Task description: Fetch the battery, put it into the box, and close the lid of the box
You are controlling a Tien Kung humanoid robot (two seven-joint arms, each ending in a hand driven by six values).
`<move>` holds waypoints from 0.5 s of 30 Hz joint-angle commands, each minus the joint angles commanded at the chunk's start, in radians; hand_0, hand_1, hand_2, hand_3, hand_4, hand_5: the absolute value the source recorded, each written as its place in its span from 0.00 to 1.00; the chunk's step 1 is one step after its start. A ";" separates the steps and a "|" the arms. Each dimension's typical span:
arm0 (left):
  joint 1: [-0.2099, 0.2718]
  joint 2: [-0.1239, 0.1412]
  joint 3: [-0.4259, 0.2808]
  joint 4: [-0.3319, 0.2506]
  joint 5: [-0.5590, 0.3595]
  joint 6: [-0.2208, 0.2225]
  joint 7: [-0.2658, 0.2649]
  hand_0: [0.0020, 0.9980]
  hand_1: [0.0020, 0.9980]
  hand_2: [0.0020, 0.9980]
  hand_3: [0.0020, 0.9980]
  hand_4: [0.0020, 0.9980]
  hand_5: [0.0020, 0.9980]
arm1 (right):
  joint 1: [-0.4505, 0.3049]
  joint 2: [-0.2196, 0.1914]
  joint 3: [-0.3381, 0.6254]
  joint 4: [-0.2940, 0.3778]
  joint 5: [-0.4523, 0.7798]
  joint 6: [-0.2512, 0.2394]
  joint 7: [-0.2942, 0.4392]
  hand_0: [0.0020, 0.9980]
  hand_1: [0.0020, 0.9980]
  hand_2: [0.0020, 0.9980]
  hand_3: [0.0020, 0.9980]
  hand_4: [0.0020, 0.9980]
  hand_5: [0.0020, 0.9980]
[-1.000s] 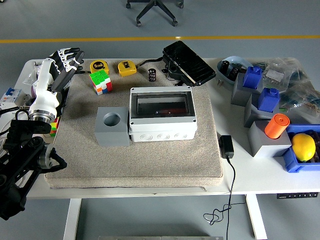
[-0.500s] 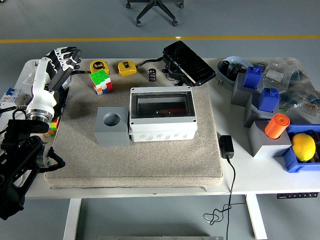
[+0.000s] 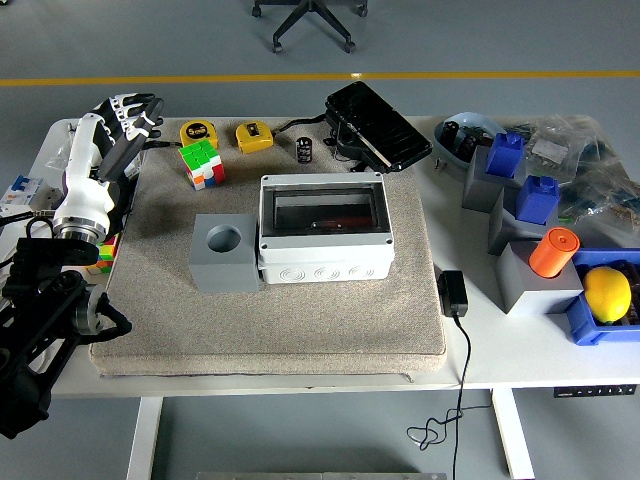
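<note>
Battery (image 3: 304,150) stands upright on the mat near its back edge, well apart from our left hand (image 3: 133,115). That hand hovers at the mat's far-left corner, fingers loosely spread, holding nothing. Cube (image 3: 201,164) sits near it. Box (image 3: 322,228) rests mid-mat, clear lid down; grey block (image 3: 226,252) touches its left side.

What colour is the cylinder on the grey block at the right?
Orange. The cylinder shows best in the head view.
</note>
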 joint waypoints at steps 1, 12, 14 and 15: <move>0.001 0.000 0.000 0.000 0.001 0.000 0.000 0.52 0.58 0.62 0.60 0.98 0.57 | 0.000 0.000 0.000 0.001 -0.001 0.000 0.000 0.63 0.67 0.68 0.58 0.95 0.46; 0.001 0.002 0.005 -0.001 0.001 -0.001 0.004 0.52 0.58 0.62 0.60 0.98 0.58 | -0.005 0.002 0.003 -0.006 0.001 -0.004 0.006 0.63 0.67 0.68 0.58 0.95 0.46; 0.001 0.002 0.005 -0.002 0.001 -0.001 0.003 0.52 0.58 0.62 0.60 0.98 0.58 | -0.006 0.000 0.007 -0.005 -0.002 -0.005 0.007 0.63 0.67 0.68 0.58 0.95 0.46; 0.000 0.003 0.006 -0.002 0.001 -0.001 0.003 0.52 0.58 0.62 0.60 0.98 0.58 | -0.007 0.000 0.010 -0.003 -0.004 -0.005 0.007 0.63 0.67 0.68 0.58 0.95 0.46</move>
